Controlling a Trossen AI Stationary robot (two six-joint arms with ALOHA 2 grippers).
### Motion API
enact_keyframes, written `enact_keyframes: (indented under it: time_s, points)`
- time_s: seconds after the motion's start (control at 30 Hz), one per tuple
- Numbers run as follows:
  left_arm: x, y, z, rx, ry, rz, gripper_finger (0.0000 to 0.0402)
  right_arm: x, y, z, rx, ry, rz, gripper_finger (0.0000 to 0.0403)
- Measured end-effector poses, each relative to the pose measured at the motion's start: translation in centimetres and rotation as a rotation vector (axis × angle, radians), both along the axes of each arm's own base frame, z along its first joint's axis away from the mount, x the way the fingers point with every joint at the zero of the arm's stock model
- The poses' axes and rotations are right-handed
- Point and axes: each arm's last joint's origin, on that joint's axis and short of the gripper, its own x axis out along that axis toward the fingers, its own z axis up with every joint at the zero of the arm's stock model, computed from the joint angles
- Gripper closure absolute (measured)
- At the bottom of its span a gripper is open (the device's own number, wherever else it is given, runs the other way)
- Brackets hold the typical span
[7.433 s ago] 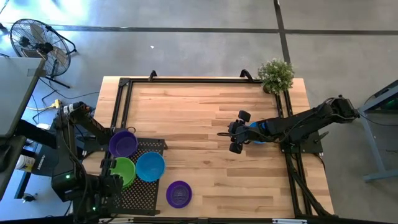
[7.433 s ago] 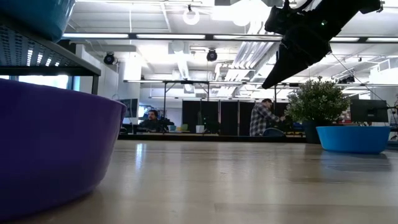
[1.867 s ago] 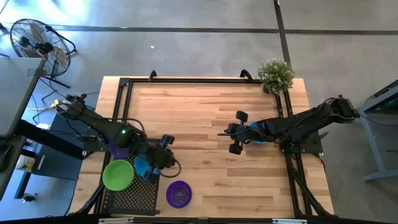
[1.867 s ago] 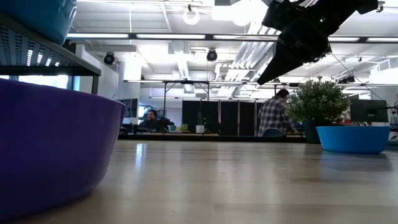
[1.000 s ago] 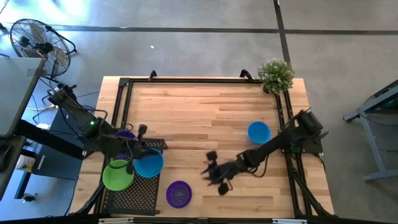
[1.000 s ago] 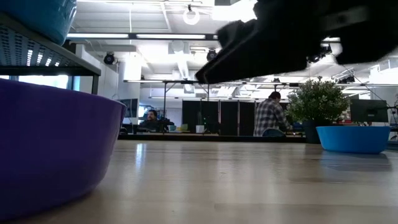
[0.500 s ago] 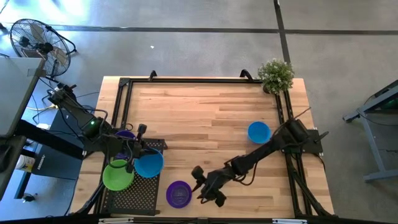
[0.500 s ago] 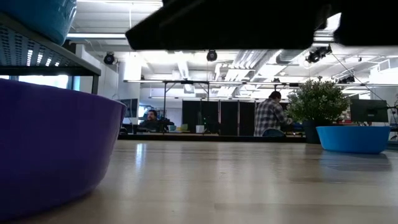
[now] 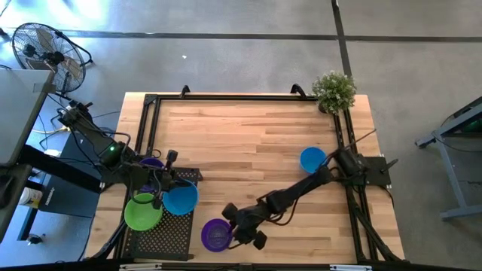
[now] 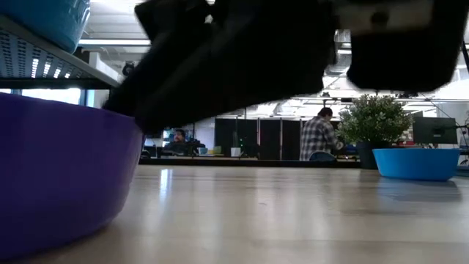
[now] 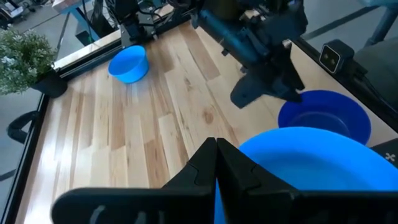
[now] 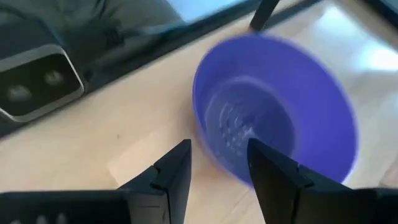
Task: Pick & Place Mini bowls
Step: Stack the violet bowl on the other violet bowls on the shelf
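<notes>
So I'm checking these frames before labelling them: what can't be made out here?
- Small purple plastic bowl on the rack, high view: mostly covered by the left arm.
- Left gripper, high view: its fingertips merge with the round blue plastic bowl, so a grip can't be confirmed.
- Purple plastic bowl on the table, right wrist view: blurred.
- Right gripper, low view: a dark mass, no detail.
</notes>
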Motion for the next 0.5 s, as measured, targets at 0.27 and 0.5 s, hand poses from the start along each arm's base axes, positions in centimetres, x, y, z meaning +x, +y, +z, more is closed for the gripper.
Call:
enact_keyframes:
  time_s: [0.27, 0.5]
  points:
    - [-0.01, 0.01, -0.02, 0.001, 0.002, 0.0, 0.0401, 0.46, -0.4, -0.29, -0.02, 0.032, 0.008, 0.0282]
    - [-0.01, 0.01, -0.02, -0.002, 0.003, 0.0, 0.0401, 0.45, -0.39, -0.29, -0.022, 0.032, 0.012, 0.0354]
